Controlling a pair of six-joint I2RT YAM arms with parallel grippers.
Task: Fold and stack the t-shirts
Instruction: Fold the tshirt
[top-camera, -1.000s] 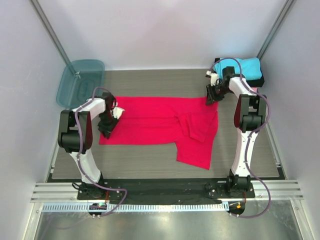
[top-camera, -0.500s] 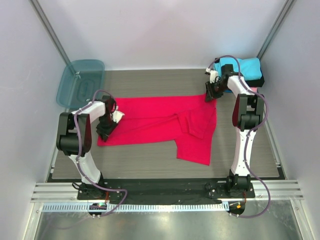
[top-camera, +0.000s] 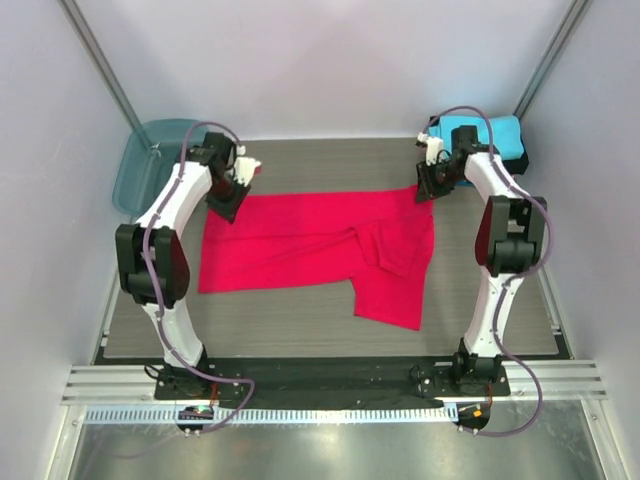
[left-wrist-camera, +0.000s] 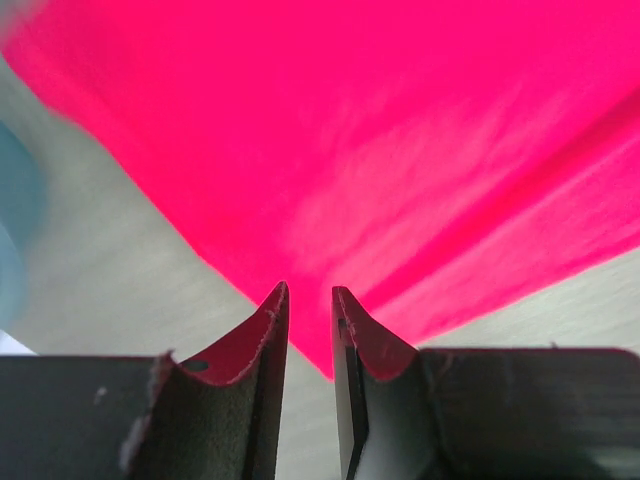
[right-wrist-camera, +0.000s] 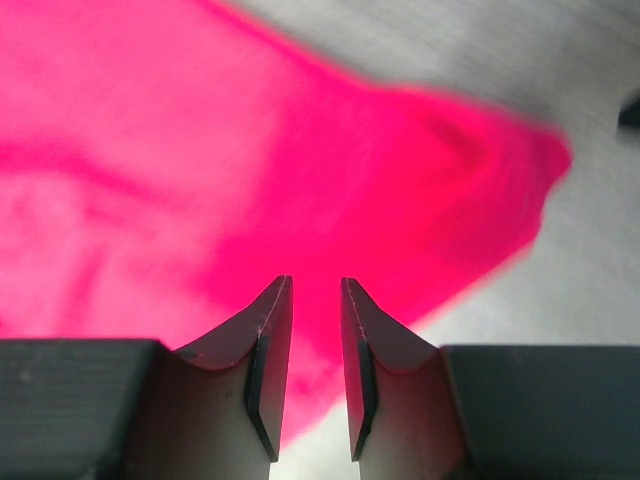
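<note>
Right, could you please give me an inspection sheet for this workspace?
Surface: grey wood-grain table, flat.
Job's things: red t-shirt spread out, right part folded over; cyan t-shirt folded atop a black one, far right corner.
Clutter: teal bin, far left corner.
Grippers: left gripper and right gripper each narrowly open over a far corner of the red t-shirt.
Cables: purple cables, hanging in loose loops.
Surroundings: white walls.

In the wrist views the red t-shirt is blurred and cropped, the teal bin is a mere smear, and in the top view the right arm covers part of the cyan t-shirt.
</note>
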